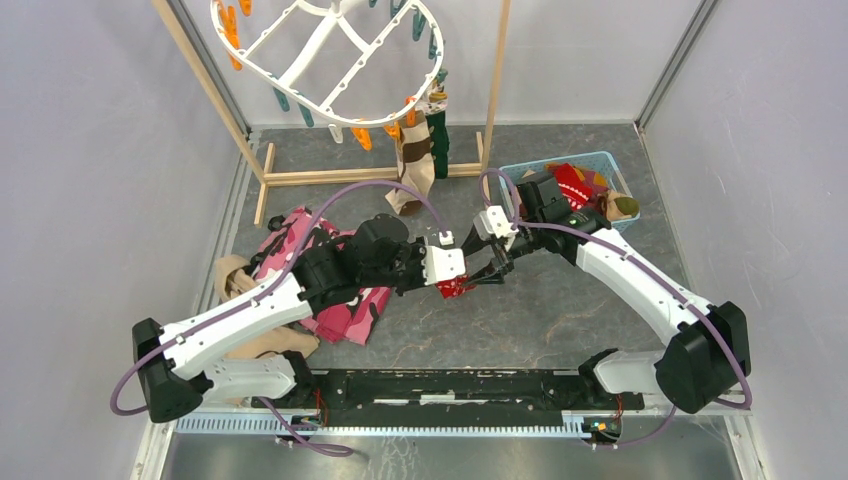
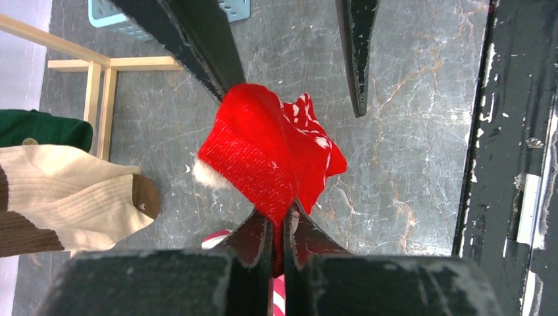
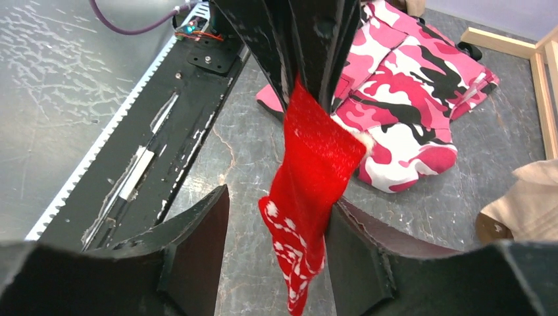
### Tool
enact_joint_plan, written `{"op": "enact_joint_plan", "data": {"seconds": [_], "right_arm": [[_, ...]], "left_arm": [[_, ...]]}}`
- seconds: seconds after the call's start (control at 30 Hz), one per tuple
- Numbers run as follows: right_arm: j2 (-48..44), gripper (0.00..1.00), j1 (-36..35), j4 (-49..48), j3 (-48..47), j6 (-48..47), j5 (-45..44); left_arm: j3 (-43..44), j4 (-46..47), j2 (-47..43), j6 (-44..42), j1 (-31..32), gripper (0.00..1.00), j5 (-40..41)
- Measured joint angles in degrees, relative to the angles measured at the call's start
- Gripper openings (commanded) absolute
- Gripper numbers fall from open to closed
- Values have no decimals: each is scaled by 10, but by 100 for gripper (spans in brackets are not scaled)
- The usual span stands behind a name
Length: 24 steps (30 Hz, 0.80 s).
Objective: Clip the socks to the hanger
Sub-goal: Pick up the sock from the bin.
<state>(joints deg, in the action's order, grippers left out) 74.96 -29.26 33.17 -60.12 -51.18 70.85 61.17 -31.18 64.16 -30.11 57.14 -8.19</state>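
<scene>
where the two arms meet above the middle of the grey marbled table (image 1: 560, 300), the left gripper (image 1: 452, 284) is clenched on a small red fabric sock (image 1: 456, 289), white-patterned toward one end. in the left wrist view its black fingers (image 2: 253, 238) pinch a fold of that sock tight, and the rest bunches out beyond the fingertips, clear of the table. the right gripper (image 1: 482, 277) faces it with jaws spread on either side of the same sock. in the right wrist view the sock hangs down between the two fingers, touching the one on the right of that view and standing apart from the other, so this gripper grasps nothing.

one large white plastic oval hanger (image 1: 330, 60) hangs tilted from a wooden stand (image 1: 340, 177) at the far side, with orange, teal and white clips (image 1: 362, 138) dangling from its rim; they overlap too much to count. two socks are clipped at its right end, side by side: one cream sock with brown stripes (image 1: 410, 165) and one dark green sock (image 1: 438, 140). one light blue plastic basket (image 1: 530, 168) stands just beyond the right gripper, and several socks show in it, among them a bright red sock (image 1: 573, 186) and an olive-tan sock (image 1: 624, 206). one pink camouflage garment (image 1: 350, 305) and one plain tan cloth (image 1: 232, 275) lie under the left arm.
</scene>
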Motion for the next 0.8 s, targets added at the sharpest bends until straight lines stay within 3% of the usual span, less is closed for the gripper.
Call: {"op": "enact_joint_plan", "data": {"seconds": [0.2, 0.4, 0.47, 0.57, 0.67, 0.8], "right_arm": [[1, 42, -1, -3, 0, 19, 18], [4, 6, -5, -19, 0, 47, 24], [5, 0, -6, -26, 0, 56, 22], [6, 0, -6, -30, 0, 68, 15], [6, 0, -7, -36, 0, 72, 2], [4, 0, -2, -39, 0, 68, -17]], "left_arm": [[0, 2, 13, 2, 0, 2, 8], [-18, 26, 11, 17, 0, 2, 8], [-34, 40, 6, 28, 0, 4, 8], [-63, 65, -11, 46, 0, 23, 8], [-103, 102, -41, 77, 0, 52, 8], [-196, 183, -117, 143, 0, 73, 5]]}}
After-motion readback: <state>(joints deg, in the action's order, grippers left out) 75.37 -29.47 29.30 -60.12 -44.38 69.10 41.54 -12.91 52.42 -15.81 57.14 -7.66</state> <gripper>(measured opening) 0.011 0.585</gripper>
